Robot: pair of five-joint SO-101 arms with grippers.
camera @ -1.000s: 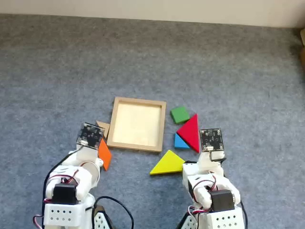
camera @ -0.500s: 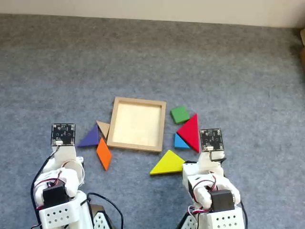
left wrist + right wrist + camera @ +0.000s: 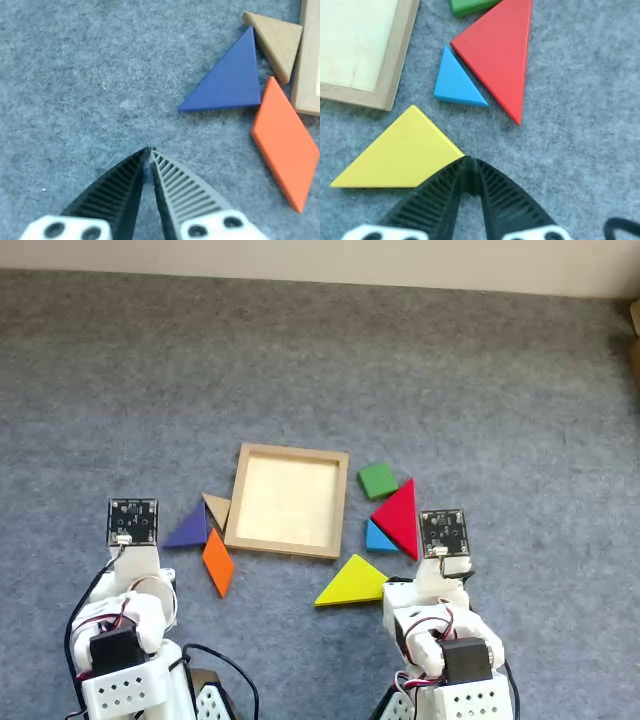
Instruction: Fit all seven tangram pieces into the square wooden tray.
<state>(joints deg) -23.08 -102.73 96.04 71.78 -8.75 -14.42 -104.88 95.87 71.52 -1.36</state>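
Observation:
The square wooden tray [image 3: 238, 502] lies mid-table with nothing in it. Left of it lie a dark blue triangle [image 3: 188, 528], a tan wooden triangle [image 3: 217, 509] and an orange parallelogram [image 3: 217, 562]. Right of it lie a green square [image 3: 378, 480], a red triangle [image 3: 399, 516], a light blue triangle [image 3: 378, 536] and a yellow triangle [image 3: 354, 582]. My left gripper [image 3: 149, 151] is shut over bare carpet, short of the dark blue triangle [image 3: 229, 81]. My right gripper [image 3: 469, 161] is shut, its tips at the edge of the yellow triangle [image 3: 400, 154].
Grey carpet covers the whole table, with wide free room beyond the tray. A pale wall strip [image 3: 320, 260] runs along the far edge. The tray's edge [image 3: 395, 55] lies close to the light blue triangle [image 3: 455, 86].
The left arm swung left, away from the tray's side, uncovering the dark blue triangle; it has held still for the last half second. The right arm has not moved.

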